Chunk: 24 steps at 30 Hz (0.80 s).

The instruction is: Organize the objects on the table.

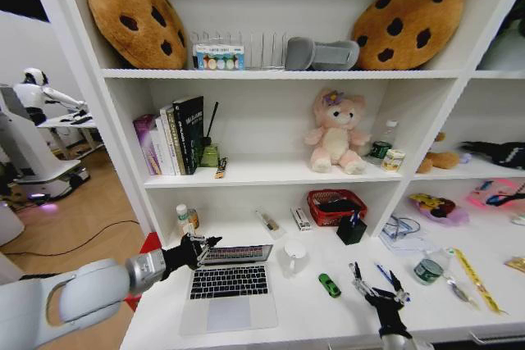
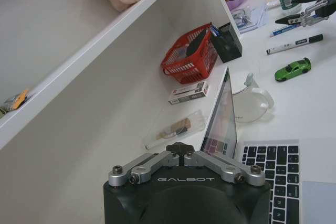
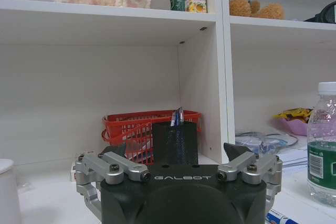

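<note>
The silver laptop (image 1: 230,288) lies on the white table (image 1: 312,309) with its lid (image 1: 239,253) standing open behind the black keyboard. My left gripper (image 1: 205,242) is shut, its tips at the lid's upper left corner; the left wrist view shows the lid (image 2: 222,114) edge-on right beside them. A green toy car (image 1: 330,285) sits right of the laptop. My right gripper (image 1: 376,281) hovers open over the pens near the front edge. The blue pen (image 2: 286,29) and black pen (image 2: 294,44) lie side by side under it. Further right lies a yellow ruler (image 1: 475,279).
A white mug (image 1: 294,256) stands just right of the lid. Behind are a black pen holder (image 1: 351,229), a red basket (image 1: 335,206) and a small box (image 1: 301,219). A water bottle (image 1: 428,269) sits right of the pens. Shelf uprights hem in the table's back.
</note>
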### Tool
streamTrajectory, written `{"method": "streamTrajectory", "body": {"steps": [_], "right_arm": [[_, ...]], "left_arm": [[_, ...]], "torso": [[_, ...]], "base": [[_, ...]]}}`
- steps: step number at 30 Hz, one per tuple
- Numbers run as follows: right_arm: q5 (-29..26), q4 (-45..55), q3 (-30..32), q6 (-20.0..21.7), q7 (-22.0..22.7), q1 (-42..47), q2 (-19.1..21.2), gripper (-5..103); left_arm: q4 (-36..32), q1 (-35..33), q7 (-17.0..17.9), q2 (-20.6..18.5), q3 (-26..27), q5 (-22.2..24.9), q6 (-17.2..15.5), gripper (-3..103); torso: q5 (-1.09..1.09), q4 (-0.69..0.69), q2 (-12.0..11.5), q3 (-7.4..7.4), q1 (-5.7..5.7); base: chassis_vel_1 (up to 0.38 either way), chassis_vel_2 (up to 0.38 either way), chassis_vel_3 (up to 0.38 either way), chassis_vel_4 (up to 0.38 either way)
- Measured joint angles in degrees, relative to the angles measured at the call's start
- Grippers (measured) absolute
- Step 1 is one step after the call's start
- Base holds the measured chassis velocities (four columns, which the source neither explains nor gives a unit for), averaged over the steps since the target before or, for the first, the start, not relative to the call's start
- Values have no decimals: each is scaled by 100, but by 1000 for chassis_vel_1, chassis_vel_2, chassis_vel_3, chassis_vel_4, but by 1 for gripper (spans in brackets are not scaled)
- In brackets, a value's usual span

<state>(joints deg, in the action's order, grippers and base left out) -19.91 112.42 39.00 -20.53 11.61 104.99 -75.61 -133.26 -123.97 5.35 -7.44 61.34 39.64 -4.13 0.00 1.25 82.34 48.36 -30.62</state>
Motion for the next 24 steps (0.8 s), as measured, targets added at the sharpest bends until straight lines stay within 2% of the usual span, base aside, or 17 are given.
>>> {"method": "streamTrajectory", "body": {"steps": [8, 11, 12, 13, 17, 22, 24], "right_arm": [[59, -86, -75, 43, 32, -124, -19, 100], [132, -153, -189, 82, 58, -186, -28, 100], [132, -153, -189, 82, 58, -186, -28, 100], [191, -177, -265, 115, 74, -240, -41, 100], [244, -182, -374, 205, 104, -350, -46, 100], [249, -182, -414, 263, 133, -458, -23, 100], [248, -204, -415, 266, 143, -469, -23, 100]], "left_arm": [[-91, -87, 103, 184, -118, -38, -9, 0], [-224, -241, 178, 514, -205, -176, -40, 0], [-224, -241, 178, 514, -205, -176, -40, 0], [-277, -349, 198, 711, -276, -378, -40, 0], [-371, -611, 245, 942, -294, -646, -33, 0], [-325, -505, 241, 892, -120, -524, -16, 0], [-255, -256, 238, 571, 32, -117, -10, 0]], "torso": [[-1, -2, 1, 0, 0], [0, -2, 0, 0, 1], [0, -2, 0, 0, 1], [0, -3, 0, -1, 1], [-1, -3, 1, -1, 2], [-1, -4, 1, -1, 2], [0, 1, 1, -1, 2]], "base": [[0, 0, 0, 0], [0, 0, 0, 0], [0, 0, 0, 0], [0, 0, 0, 0], [0, 0, 0, 0], [0, 0, 0, 0], [0, 0, 0, 0]]}}
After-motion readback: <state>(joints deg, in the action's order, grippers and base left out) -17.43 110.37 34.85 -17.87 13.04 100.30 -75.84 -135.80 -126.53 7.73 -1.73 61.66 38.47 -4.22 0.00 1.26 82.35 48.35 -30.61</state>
